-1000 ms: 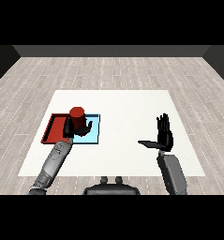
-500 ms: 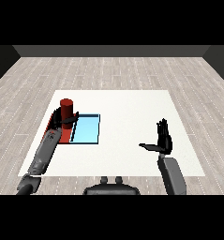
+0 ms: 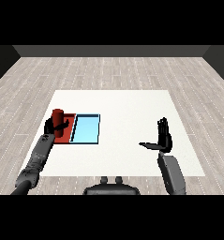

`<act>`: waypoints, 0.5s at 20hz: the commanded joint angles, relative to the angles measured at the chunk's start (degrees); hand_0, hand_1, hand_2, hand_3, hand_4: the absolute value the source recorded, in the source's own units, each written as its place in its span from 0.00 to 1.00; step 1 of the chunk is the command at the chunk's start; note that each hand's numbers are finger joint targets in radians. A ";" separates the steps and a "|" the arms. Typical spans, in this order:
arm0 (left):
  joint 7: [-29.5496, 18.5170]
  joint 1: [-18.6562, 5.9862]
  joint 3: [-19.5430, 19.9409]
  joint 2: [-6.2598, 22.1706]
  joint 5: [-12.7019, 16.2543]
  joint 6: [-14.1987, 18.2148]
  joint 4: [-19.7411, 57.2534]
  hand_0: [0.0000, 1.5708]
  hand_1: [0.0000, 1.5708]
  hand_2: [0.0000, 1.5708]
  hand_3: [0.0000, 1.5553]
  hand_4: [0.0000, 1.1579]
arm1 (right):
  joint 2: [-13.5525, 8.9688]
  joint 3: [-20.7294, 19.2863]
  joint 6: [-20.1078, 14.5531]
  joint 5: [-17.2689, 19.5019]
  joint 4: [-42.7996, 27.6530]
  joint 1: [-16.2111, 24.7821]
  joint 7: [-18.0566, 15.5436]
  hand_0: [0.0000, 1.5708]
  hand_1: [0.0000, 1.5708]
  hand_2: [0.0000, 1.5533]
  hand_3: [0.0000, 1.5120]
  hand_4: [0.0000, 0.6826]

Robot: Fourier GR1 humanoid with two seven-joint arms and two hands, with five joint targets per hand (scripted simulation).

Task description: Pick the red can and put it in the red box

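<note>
The left hand point(image 3: 51, 126) covers the lower part of the can point(image 3: 58, 116), so the can's base is hidden and it cannot be told whether it rests on the red tray point(image 3: 69, 126) or is held just above it. What shows is the can's upright upper part over the red tray's left half, with the fingers curled round it from the near left side. That hand and its forearm also hide the red tray's left edge and near left corner.

The blue tray point(image 3: 86, 129) lies touching the red tray's right side, fully in view. Both trays sit toward the left edge of the table point(image 3: 127, 108), with only a narrow strip of white left of the red tray. To the right of the blue tray the table is open white surface as far as the right hand point(image 3: 163, 137), which stands well apart from the trays near the front right, fingers straight and pointing up, thumb stretched toward the trays, holding nothing.
</note>
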 commanded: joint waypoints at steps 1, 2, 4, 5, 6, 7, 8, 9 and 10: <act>-1.17 -2.57 1.17 -1.47 -2.40 4.89 12.28 0.90 0.90 0.90 0.89 0.87 | 0.82 0.73 -1.98 1.95 -1.53 -0.27 -0.24 0.00 0.00 0.00 0.00 0.00; 3.99 -6.24 0.79 3.53 -3.06 0.55 14.32 0.64 0.64 0.68 0.78 0.81 | 0.54 0.54 -1.45 1.69 -2.11 0.13 -0.75 0.00 0.00 0.00 0.00 0.00; 2.25 -5.24 -0.65 -1.37 -4.93 4.17 18.38 0.21 0.21 0.29 0.21 0.62 | -0.15 -0.42 -0.43 1.74 0.70 -1.06 -2.34 0.00 0.00 0.00 0.00 0.00; 2.36 -6.49 -0.23 -0.51 -5.14 4.44 20.10 0.34 0.34 0.39 0.00 0.57 | 0.02 -0.16 -0.80 1.23 -1.60 -1.29 -0.44 0.00 0.00 0.00 0.00 0.00; 2.07 -5.44 0.95 0.09 -4.18 4.01 21.38 0.40 0.40 0.43 0.09 0.59 | 0.38 -0.02 -0.67 1.87 -0.02 -1.40 -2.09 0.00 0.00 0.00 0.00 0.00; 3.83 -7.66 1.09 -0.71 -4.16 3.71 22.66 0.54 0.54 0.51 0.00 0.61 | -0.06 -0.11 -0.74 1.72 -2.22 -0.29 -1.44 0.00 0.00 0.00 0.00 0.00; 5.76 -9.52 1.41 0.26 -3.93 2.39 23.35 0.51 0.51 0.48 0.00 0.61 | 0.33 0.61 -0.30 2.16 -3.44 2.42 -3.29 0.00 0.00 0.00 0.00 0.00; 4.42 -8.54 2.49 -0.78 -2.74 1.45 23.65 0.48 0.48 0.48 0.00 0.58 | 1.05 0.05 -0.14 2.13 0.59 -0.13 -4.88 0.00 0.00 0.00 0.00 0.00; 1.62 -7.09 4.70 -0.08 -0.53 -0.05 22.87 0.72 0.72 0.70 0.00 0.45 | 1.59 0.95 -1.09 3.47 1.25 -1.28 -4.80 0.00 0.00 0.00 0.00 0.00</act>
